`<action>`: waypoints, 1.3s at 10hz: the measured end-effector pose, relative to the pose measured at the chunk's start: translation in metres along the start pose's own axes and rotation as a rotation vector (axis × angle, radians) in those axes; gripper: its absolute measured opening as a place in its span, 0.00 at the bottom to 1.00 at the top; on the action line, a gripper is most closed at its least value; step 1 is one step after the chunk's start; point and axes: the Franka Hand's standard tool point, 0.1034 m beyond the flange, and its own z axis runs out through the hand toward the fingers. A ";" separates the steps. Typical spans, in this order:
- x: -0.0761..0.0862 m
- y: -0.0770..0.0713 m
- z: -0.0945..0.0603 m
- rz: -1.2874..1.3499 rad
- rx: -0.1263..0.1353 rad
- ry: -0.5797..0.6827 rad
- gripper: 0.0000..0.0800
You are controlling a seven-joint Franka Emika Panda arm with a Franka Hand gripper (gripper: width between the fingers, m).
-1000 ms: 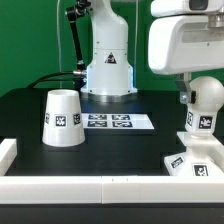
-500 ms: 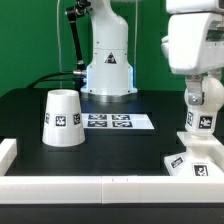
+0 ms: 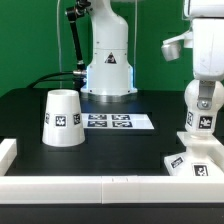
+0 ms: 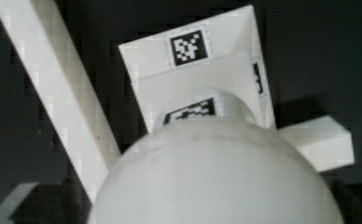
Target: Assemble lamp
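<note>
The white cone shade [image 3: 63, 117] stands wide end down on the black table at the exterior view's left. At the right, the round-headed bulb [image 3: 204, 108] stands upright on the squat square base [image 3: 195, 161]. My gripper [image 3: 204, 90] hangs straight over the bulb's head, with the hand right above it. In the wrist view the bulb [image 4: 204, 170] fills the near part of the picture and the tagged base [image 4: 204, 55] lies beyond it. I cannot tell whether my fingers are closed on the bulb.
The marker board [image 3: 118, 122] lies flat between the shade and the bulb. The robot pedestal [image 3: 108, 65] stands at the back. A white rail [image 3: 90, 186] runs along the table's front, with a white block [image 3: 8, 150] at the left.
My hand has turned and now looks narrower above the bulb. The bulb, base and shade have not moved.
</note>
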 end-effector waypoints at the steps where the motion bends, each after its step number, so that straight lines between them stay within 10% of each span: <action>1: 0.000 0.000 0.000 -0.009 0.000 0.000 0.87; 3: -0.001 0.000 0.000 -0.001 0.000 0.000 0.72; 13: -0.007 0.000 0.002 0.672 -0.037 0.046 0.72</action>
